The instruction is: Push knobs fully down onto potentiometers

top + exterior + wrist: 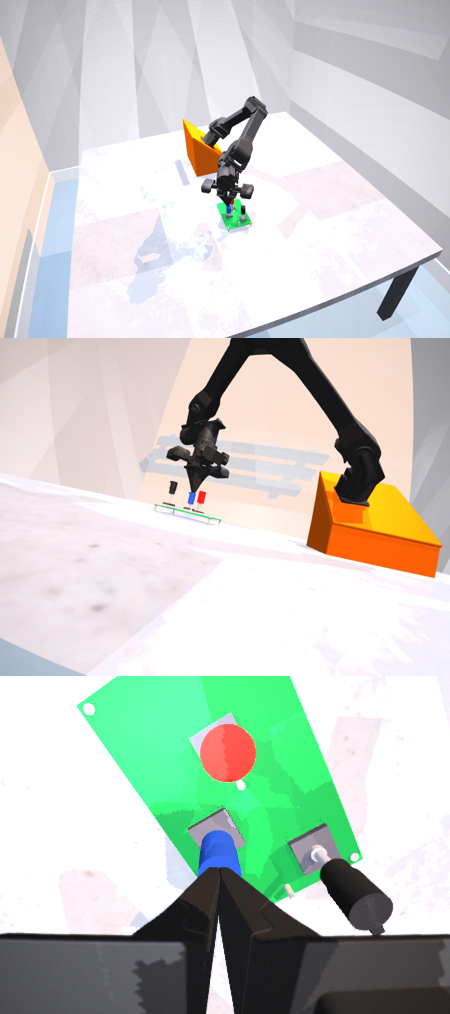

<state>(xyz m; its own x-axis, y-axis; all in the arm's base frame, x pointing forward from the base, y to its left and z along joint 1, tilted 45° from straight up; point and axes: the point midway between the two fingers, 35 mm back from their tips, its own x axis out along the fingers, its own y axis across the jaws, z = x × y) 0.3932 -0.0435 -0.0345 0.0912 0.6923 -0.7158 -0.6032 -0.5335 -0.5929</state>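
The green circuit board (232, 225) (214, 518) (125, 736) stands on short legs. The blue knob (228, 209) (191, 498) (218, 848) is upright, with a small gap beneath it in the exterior view. The red knob (232, 201) (201, 497) (228, 753) and the black knob (243, 209) (173, 487) (350, 891) show longer pale shafts beneath them in that view. My gripper (228, 204) (193, 491) (218, 877) is shut and empty, its tips pointing down at the top of the blue knob. They touch it or nearly so; contact is not clear. They hide its top in the wrist view.
The orange wedge-shaped base (203, 160) (381, 545) carries the arm behind the board. The red knob stands close to the blue one; the black knob is on the board's other side. A white post (240, 784) stands between the red and blue knobs.
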